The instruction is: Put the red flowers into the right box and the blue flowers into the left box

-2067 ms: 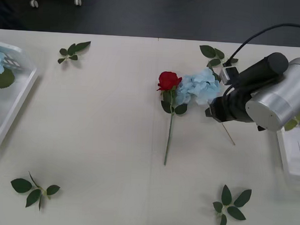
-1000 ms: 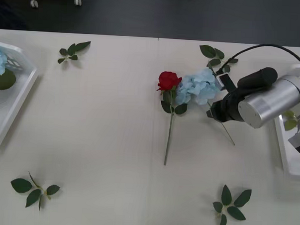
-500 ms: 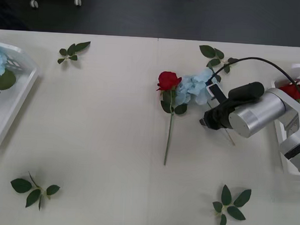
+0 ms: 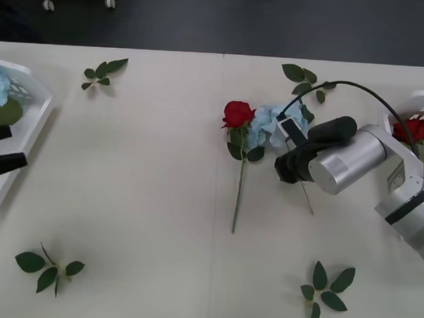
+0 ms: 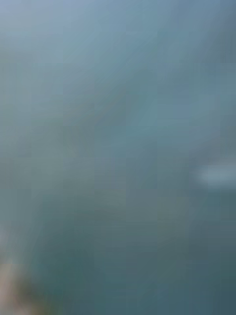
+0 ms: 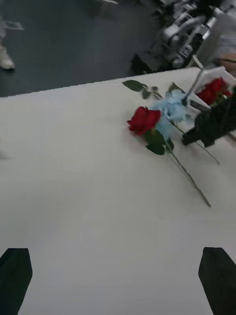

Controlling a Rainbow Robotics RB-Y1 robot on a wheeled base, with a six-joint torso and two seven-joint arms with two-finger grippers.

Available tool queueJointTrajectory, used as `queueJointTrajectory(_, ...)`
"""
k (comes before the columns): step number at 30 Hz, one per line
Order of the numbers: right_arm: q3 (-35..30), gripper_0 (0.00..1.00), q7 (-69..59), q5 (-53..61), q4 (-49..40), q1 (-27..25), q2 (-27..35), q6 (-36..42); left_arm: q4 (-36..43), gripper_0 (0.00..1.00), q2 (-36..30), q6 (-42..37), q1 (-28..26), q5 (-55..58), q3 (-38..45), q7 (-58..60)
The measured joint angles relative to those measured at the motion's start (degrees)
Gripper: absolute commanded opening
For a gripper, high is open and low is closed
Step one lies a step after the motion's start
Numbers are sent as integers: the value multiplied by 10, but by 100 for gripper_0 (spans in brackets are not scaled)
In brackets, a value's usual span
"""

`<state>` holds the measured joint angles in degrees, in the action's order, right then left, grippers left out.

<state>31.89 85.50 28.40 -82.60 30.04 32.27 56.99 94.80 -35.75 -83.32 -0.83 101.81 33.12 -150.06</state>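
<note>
Over blue flowers (image 4: 270, 126), right gripper (image 4: 286, 162) lowered

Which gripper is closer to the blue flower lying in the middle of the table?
The right. The right gripper is right beside the blue flower at its stem side, while the left gripper sits far off at the left box, fingers open.

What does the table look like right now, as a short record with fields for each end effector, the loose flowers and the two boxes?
right end effector: low over the table, at the blue flower's stem side; fingers hidden
left end effector: open, above bare table near the left box
red flower: lying mid-table, stem toward the robot
blue flower: on the table, touching the red flower's right side
right box: holds red flowers
left box: holds a blue flower
leaf sprigs: scattered on the table
</note>
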Motion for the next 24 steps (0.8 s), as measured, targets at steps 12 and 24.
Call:
queueJointTrajectory(12,-75,0,0,24,-72,-1,10,137,0,100,0,-126,59,0,-4,-33)
queueJointTrajectory(24,-238,0,0,149,-255,-2,70,316,0,100,0,-136,66,1,-26,-33)
